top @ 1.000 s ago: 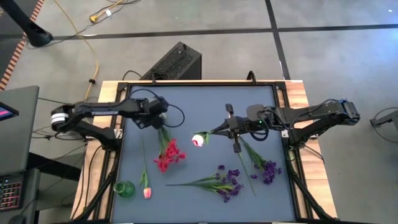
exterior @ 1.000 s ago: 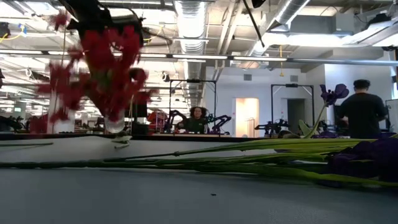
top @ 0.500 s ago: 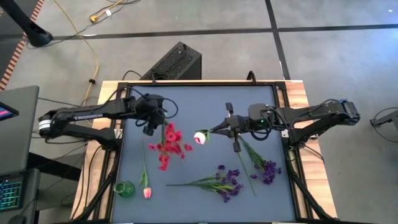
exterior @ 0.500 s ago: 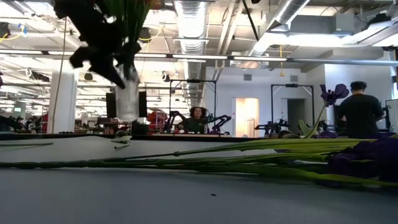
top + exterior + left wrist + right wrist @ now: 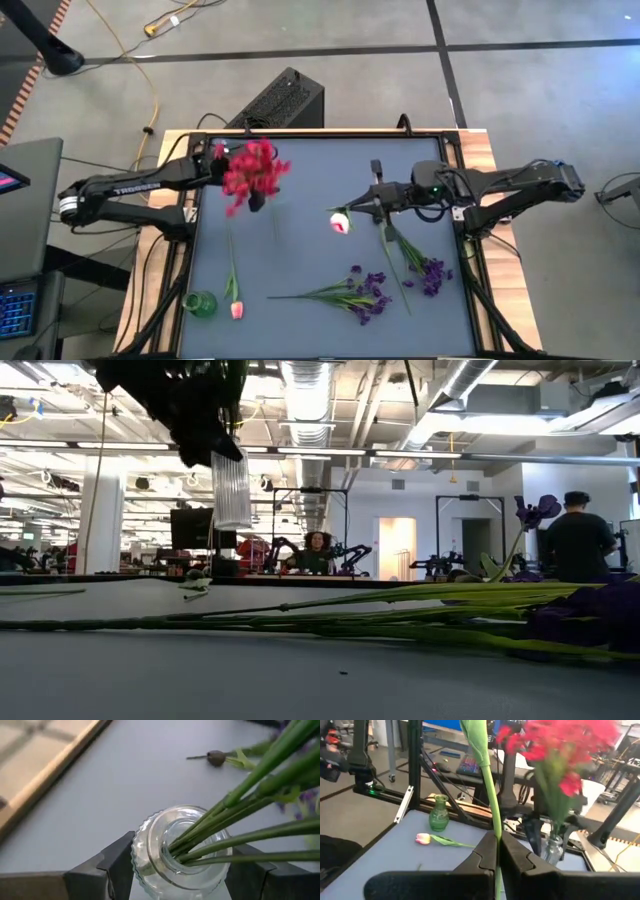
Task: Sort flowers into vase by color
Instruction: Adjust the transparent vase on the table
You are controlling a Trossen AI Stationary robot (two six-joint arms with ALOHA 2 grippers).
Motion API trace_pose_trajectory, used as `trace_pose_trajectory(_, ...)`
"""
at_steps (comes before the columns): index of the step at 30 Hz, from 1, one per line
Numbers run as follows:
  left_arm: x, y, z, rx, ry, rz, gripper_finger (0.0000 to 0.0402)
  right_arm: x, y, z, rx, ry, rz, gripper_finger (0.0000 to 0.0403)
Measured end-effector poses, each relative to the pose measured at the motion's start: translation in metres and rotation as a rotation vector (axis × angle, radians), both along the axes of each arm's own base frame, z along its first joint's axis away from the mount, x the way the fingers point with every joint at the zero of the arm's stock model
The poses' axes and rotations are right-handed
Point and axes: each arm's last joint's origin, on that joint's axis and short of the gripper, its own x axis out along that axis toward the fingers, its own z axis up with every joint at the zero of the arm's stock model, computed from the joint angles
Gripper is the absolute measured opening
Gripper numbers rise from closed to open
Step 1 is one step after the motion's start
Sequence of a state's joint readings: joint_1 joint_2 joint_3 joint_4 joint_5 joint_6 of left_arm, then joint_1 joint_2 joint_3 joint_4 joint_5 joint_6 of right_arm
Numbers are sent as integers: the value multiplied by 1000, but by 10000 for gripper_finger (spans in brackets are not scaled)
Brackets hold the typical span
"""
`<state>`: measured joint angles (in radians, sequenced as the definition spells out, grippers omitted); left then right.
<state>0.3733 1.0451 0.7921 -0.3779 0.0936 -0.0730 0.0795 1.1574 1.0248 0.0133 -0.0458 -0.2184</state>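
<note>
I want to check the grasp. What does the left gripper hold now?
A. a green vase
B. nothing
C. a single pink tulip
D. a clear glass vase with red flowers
D: the left gripper clamps a clear glass vase holding the red flowers.

A grey-blue table top (image 5: pixel 300 170) is carrying a small green glass vase (image 5: pixel 200 304), with a pink tulip (image 5: pixel 236 309) lying just beside that vase and purple flower bunches (image 5: pixel 365 293) lying farther off.

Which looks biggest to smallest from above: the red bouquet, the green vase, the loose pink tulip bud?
1. Red blossom spray, lifted nearer the overhead camera, so its lead is partly inflated.
2. Small green glass vase.
3. Pink tulip bud lying beside the vase, slightly smaller.
</note>
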Motion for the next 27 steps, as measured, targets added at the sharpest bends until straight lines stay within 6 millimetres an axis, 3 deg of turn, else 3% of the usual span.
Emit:
trace_pose_trajectory(3, 3, 7, -7, -184, -17, 67, 226, 4, -6, 1, 14, -30, 13, 35)
trace_pose_trajectory(8, 16, 11, -19, -473, -33, -2, 226, 20, -14, -9, 53, -150, 77, 34)
trace_pose_trajectory(15, 39, 7, -40, -642, 4, -114, 226, 52, -19, -35, 85, -286, 77, 34)
trace_pose_trajectory(20, 50, 11, -60, -467, 82, -93, 226, 67, -21, -54, 86, -256, 71, 34)
trace_pose_trajectory(23, 55, 15, -70, -288, 135, -52, 226, 66, -27, -54, 103, -237, 53, 35)
trace_pose_trajectory(27, 64, 20, -69, -149, 75, -64, 226, 59, -33, -48, 109, -212, 34, 34)
